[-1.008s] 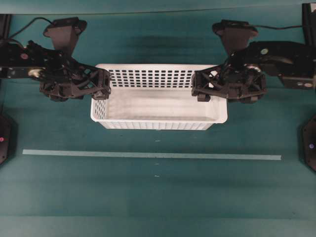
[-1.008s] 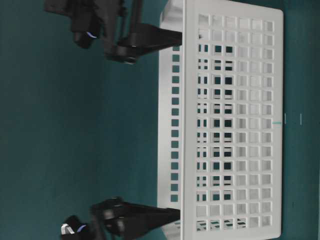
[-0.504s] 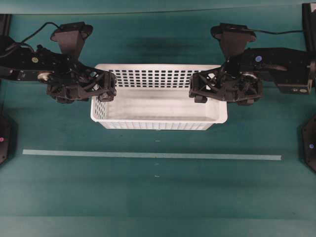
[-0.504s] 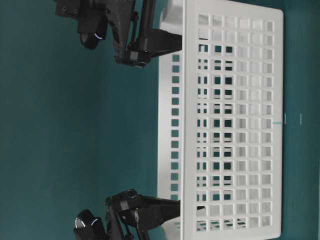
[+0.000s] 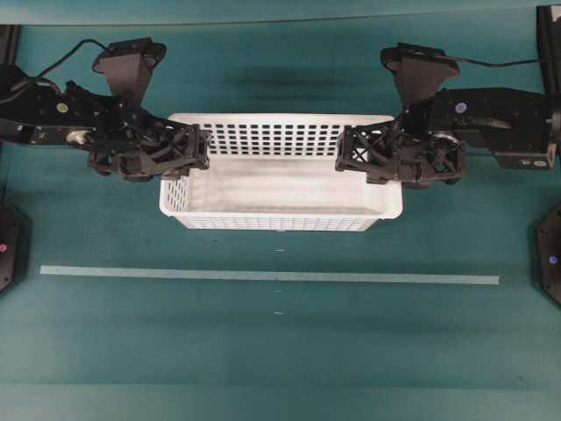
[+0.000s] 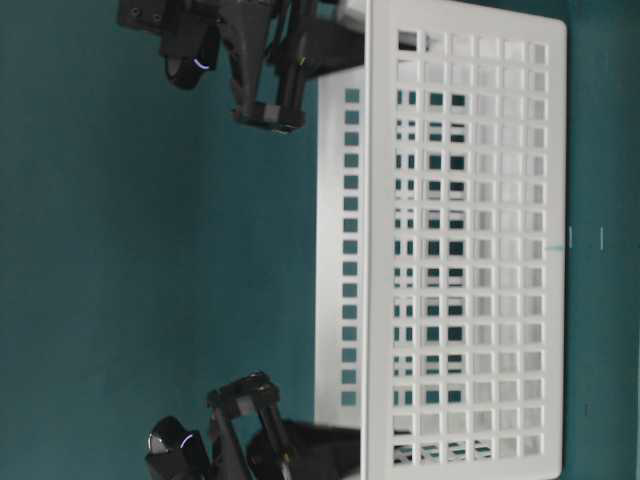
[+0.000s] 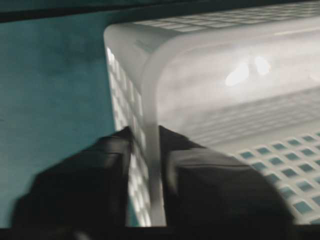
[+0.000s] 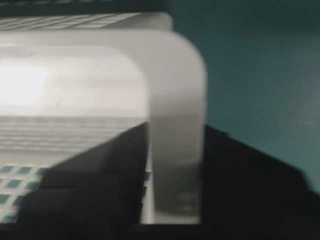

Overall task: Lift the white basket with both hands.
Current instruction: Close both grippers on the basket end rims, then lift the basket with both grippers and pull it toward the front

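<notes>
The white basket (image 5: 280, 189) sits on the green surface (image 5: 280, 351). The left gripper (image 5: 195, 151) pinches the basket's left end wall and the right gripper (image 5: 349, 151) pinches its right end wall. Both grasps look made; the lift remains.

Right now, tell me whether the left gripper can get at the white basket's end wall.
Yes, it looks so: the left gripper already straddles the white basket end wall, one finger inside, one outside, nothing between.
</notes>
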{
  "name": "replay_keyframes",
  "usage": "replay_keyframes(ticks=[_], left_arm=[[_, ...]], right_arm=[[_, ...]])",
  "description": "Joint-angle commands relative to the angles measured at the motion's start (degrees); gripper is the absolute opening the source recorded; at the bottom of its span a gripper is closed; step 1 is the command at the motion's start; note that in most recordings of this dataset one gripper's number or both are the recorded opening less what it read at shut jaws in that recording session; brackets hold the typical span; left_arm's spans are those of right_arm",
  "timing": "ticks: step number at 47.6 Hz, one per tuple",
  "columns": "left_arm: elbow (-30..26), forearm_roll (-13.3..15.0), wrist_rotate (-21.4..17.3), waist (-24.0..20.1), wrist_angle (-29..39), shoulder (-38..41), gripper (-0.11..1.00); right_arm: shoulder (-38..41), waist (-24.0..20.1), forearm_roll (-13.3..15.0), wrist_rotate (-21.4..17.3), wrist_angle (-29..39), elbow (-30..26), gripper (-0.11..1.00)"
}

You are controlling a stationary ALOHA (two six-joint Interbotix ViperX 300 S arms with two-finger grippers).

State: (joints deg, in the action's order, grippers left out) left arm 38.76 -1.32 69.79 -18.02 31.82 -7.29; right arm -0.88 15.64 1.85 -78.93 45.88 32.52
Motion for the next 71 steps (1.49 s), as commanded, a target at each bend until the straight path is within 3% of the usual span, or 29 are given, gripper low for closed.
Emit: replay_keyframes(ticks=[1, 5, 9, 33, 49, 71], left_arm=[[-0.5, -0.2, -0.2, 0.0, -0.2, -0.3, 0.13], [-0.5, -0.3, -0.2, 0.1, -0.1, -0.2, 0.01], [-0.4, -0.2, -0.2, 0.2, -0.1, -0.2, -0.03], [-1.0, -0.2, -0.2, 0.5, 0.1, -0.9, -0.03], [-4.8, -0.3, -0.2, 0.5, 5.5, -5.4, -0.03], [-3.7, -0.3, 0.6, 1.8, 6.3, -6.1, -0.03]], right_arm=[[0.5, -0.4, -0.5, 0.1, -0.5, -0.3, 0.18], [0.5, -0.5, -0.5, 0.3, -0.2, -0.3, 0.17], [0.5, -0.5, -0.5, 0.3, 0.0, -0.1, 0.17], [-0.4, -0.5, -0.4, 0.5, 0.4, -0.2, 0.17], [-6.2, -0.5, -0.4, 0.6, 6.0, -1.1, 0.17], [-6.6, -1.8, -0.2, 1.0, 6.4, -1.0, 0.17]])
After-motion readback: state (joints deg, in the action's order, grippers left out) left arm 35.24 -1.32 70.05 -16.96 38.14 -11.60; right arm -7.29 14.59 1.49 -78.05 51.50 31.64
